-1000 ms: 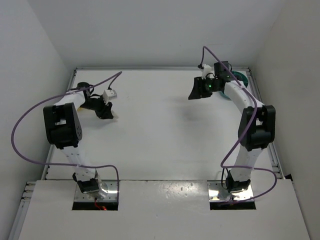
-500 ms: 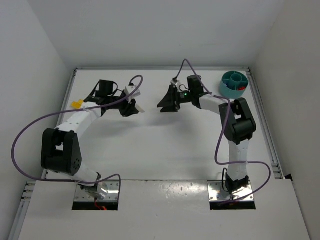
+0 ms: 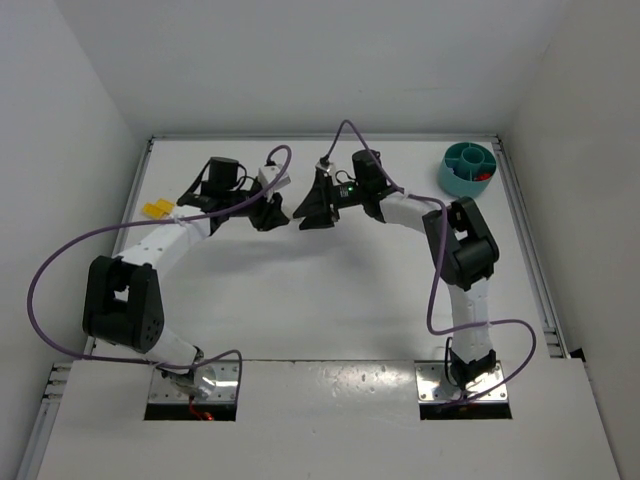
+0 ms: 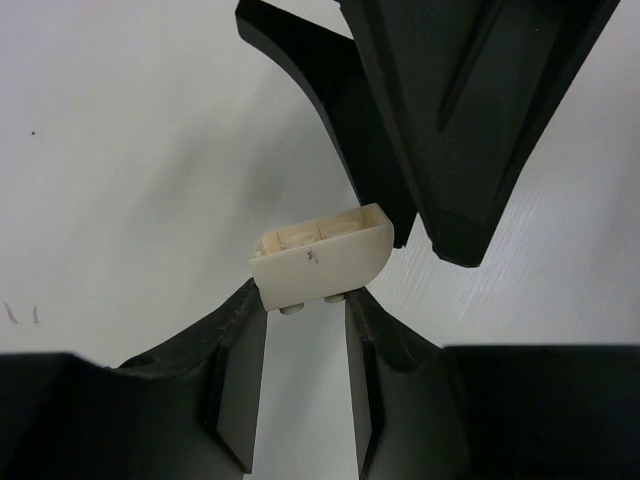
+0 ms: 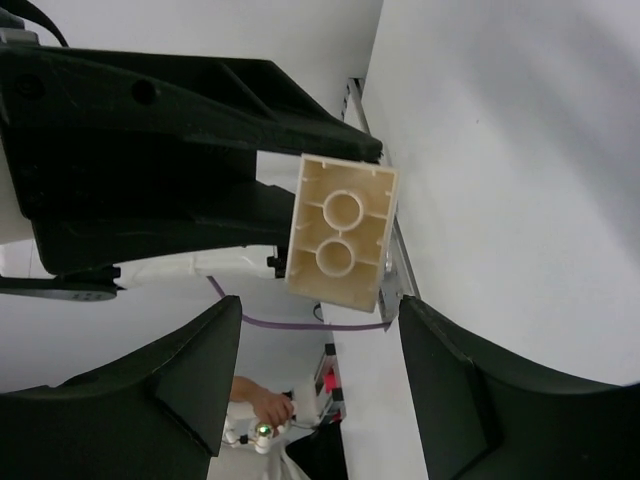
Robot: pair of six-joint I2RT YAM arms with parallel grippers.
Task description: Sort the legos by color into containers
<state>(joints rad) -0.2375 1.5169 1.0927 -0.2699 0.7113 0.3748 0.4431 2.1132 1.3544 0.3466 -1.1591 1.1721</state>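
A cream lego (image 4: 320,258) is pinched at the tips of my left gripper (image 4: 305,300), which is shut on it. In the right wrist view the same cream lego (image 5: 340,232) shows its hollow underside, with the left gripper (image 5: 150,150) dark behind it. My right gripper (image 5: 320,310) is open, its fingers on either side just short of the brick. Its black fingers (image 4: 470,110) loom over the brick in the left wrist view. From above, the left gripper (image 3: 275,212) and right gripper (image 3: 305,210) meet tip to tip at the back middle. The teal tub stands at the back right.
Yellow legos (image 3: 155,208) lie on the table at the far left, beside the left arm. A red piece (image 3: 483,177) lies in one compartment of the tub. Purple cables arch over both arms. White walls close in the table on three sides.
Both arms swung in to the back middle of the table, the left one carrying the cream lego rightward. The right gripper opened wider.
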